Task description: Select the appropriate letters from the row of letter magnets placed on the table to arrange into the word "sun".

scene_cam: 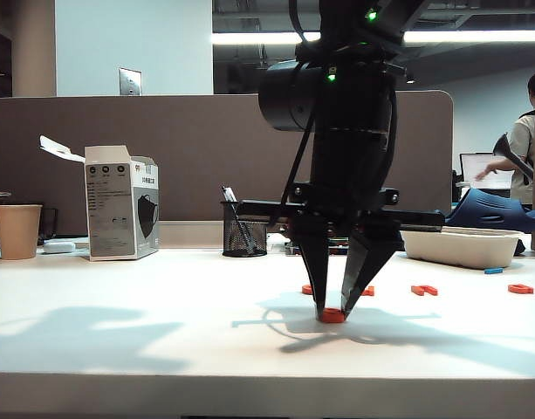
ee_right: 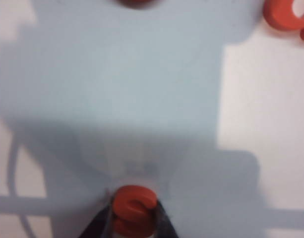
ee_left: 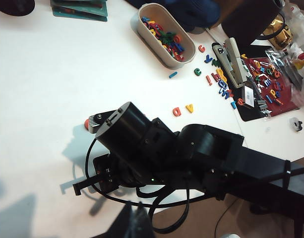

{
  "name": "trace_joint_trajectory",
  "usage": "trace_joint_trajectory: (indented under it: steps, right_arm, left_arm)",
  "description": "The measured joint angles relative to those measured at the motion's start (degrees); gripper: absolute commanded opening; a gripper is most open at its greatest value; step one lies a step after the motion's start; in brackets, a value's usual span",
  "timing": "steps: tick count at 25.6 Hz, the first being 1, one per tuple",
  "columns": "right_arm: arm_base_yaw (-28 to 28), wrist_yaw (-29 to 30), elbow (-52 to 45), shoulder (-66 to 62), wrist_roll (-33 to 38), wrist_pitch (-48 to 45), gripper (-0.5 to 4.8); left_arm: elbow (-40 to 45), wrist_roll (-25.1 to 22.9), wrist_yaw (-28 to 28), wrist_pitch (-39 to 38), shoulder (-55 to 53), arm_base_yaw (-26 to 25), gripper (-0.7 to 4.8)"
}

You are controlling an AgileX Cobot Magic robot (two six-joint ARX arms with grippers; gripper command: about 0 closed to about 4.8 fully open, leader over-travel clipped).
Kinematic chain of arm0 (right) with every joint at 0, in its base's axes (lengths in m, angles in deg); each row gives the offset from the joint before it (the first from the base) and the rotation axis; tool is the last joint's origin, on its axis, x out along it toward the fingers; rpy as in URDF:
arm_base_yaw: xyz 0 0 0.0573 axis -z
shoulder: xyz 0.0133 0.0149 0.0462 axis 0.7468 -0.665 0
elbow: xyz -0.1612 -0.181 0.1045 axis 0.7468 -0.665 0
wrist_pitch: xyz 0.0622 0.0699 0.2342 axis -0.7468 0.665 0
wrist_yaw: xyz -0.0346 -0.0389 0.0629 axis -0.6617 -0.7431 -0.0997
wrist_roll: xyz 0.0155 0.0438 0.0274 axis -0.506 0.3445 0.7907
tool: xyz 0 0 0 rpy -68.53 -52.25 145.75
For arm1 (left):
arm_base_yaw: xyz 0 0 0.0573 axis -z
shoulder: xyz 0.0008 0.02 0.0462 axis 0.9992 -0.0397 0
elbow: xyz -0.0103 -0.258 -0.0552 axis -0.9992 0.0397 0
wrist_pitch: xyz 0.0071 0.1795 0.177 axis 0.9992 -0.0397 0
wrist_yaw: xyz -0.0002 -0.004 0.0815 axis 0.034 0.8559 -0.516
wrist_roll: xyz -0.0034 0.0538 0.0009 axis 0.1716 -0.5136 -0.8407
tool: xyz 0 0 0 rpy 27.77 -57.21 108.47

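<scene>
The S [ee_right: 134, 208] lies flat on the bench [scene_cam: 119, 297], near the front edge at mid-width. The right tool [scene_cam: 333, 307] comes down on it from above, its two dark fingers [ee_right: 164, 225] pinching the letter across its narrow width. The S's long axis runs along the fingers' line, away from the wrist camera, and it reads upright from there.

Taking the exterior view as a clock face centred on the S, the row of letters [scene_cam: 424, 290] lies behind it. One orange-red piece sits at 10 to 11, half hidden by a finger, one at 2, and two more towards 3. They are too small there to read. A tiny blue piece [scene_cam: 493, 271] lies between the last two and a little behind them.

At 2 stands a white oval tub [ee_left: 152, 49] heaped with small letters in red, blue, green and yellow. More loose letters are scattered beside it, and still more lie on a black mat [ee_left: 256, 111] next to a stapler [ee_left: 234, 62].

Between 10 and 11 a black mesh cup [scene_cam: 244, 236] holds pens. At 10 a white carton [scene_cam: 120, 205], top flap open, carries a picture of a black face mask; its print is too small to read. A tan paper cup [scene_cam: 17, 230] stands between 9 and 10; its contents are hidden.

The left tool [ee_left: 129, 224] shows only as a dark blur at the edge of its own wrist view, high over the bench. It is pressed together, with nothing in it.
</scene>
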Motion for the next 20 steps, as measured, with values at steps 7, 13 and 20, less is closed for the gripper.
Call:
trace_joint_trajectory:
  steps: [7, 13, 20]
  right_arm:
    - [-0.17, 0.44, 0.09, -0.02, 0.0, -0.17, 1.81]
    - [-0.2, 0.46, 0.11, -0.02, 0.0, -0.2, 1.81]
    - [-0.02, 0.61, -0.28, 0.83, -0.02, 0.09, 2.32]
  left_arm:
    - [0.0, 0.0, 0.0, 0.0, 0.0, 0.02, -0.05]
    - [0.0, 0.0, 0.0, 0.0, 0.0, 0.0, -0.05]
    - [0.0, 0.0, 0.0, 0.0, 0.0, 0.0, -0.05]
